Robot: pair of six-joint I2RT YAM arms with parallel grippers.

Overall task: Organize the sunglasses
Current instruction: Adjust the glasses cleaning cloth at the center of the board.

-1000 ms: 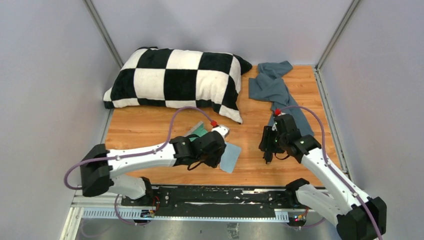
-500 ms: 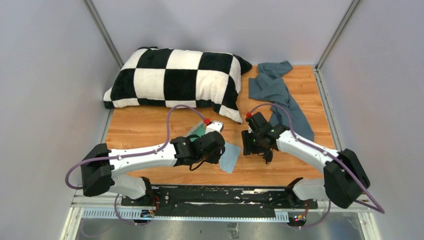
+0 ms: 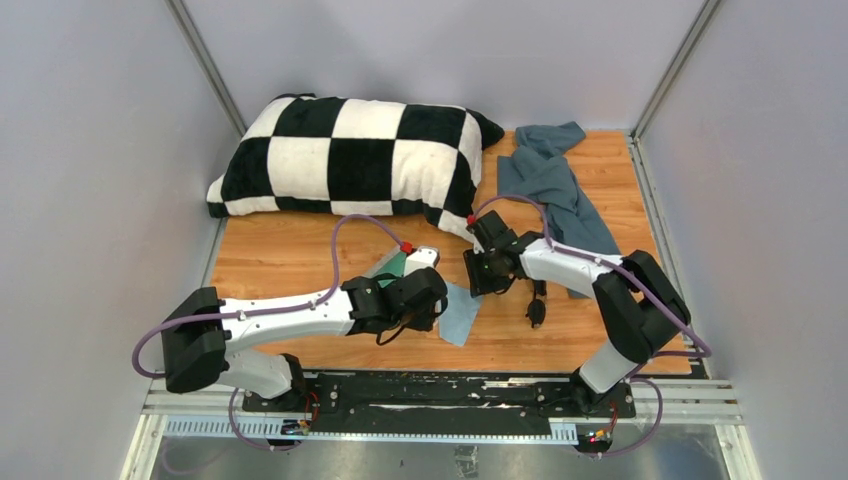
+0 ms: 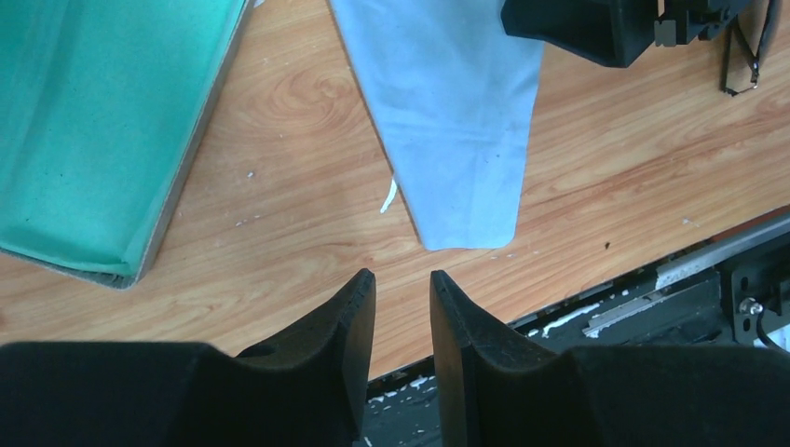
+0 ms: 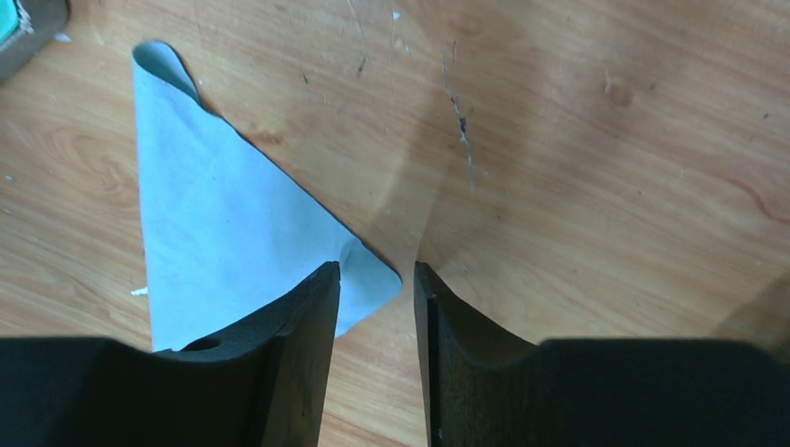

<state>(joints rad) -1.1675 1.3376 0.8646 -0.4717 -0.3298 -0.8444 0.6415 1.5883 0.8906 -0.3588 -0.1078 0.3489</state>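
My L gripper (image 4: 402, 277) & R gripper (image 5: 377, 268) both stand narrow, gripping nothing, R over a corner of the blue cloth (image 5: 233, 233), sunglasses (image 3: 537, 304) on the table (image 3: 280, 262) just right of R.

A robotics lab's test cell: plain grey walls (image 3: 90, 200) and aluminium posts (image 3: 205, 65) box in a wooden table (image 3: 280, 260). Two white-and-black arms (image 3: 290, 315) trailing purple cables are bolted to a metal rail (image 3: 430, 395) at the table's near edge. A checkered pillow (image 3: 350, 155) and a crumpled towel (image 3: 550, 180) lie on the table's far side, household goods on a work bench.
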